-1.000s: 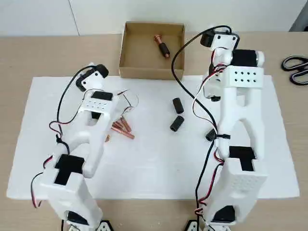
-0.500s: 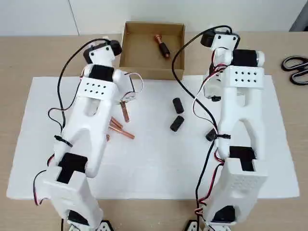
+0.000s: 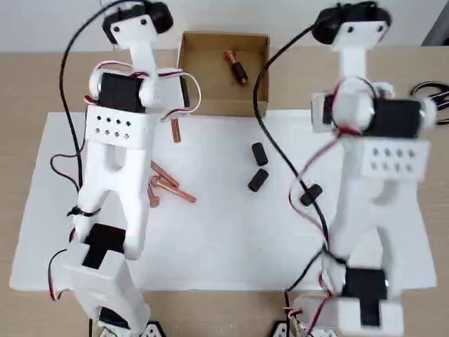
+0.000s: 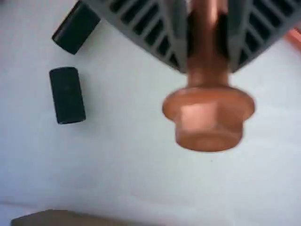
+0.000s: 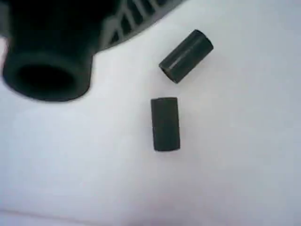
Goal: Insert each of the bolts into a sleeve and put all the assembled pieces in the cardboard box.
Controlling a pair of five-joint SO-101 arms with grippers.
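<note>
My left gripper (image 3: 174, 118) hangs above the white mat in front of the cardboard box (image 3: 210, 107), shut on a copper bolt (image 3: 175, 130). Its hexagonal head (image 4: 208, 117) points down below the left gripper (image 4: 207, 42). My right gripper (image 5: 56, 33) is shut on a black sleeve (image 5: 47, 70) with its open bore facing the camera; a loose sleeve (image 3: 311, 193) peeks out beside the raised right arm. Two more loose sleeves (image 3: 259, 154) (image 3: 257, 180) lie mid-mat. Several loose bolts (image 3: 168, 188) lie by the left arm. One assembled piece (image 3: 236, 67) rests in the box.
The white mat (image 3: 224, 239) covers the middle of the wooden table. Scissors (image 3: 431, 95) lie at the far right edge, partly behind the right arm. All three loose sleeves (image 4: 67, 94) (image 4: 76, 27) lie between the arms, also seen as sleeves (image 5: 165, 123) (image 5: 186, 55).
The left arm lifted a bolt from the pile and carried it up toward the box. The right arm rose high off the mat.
</note>
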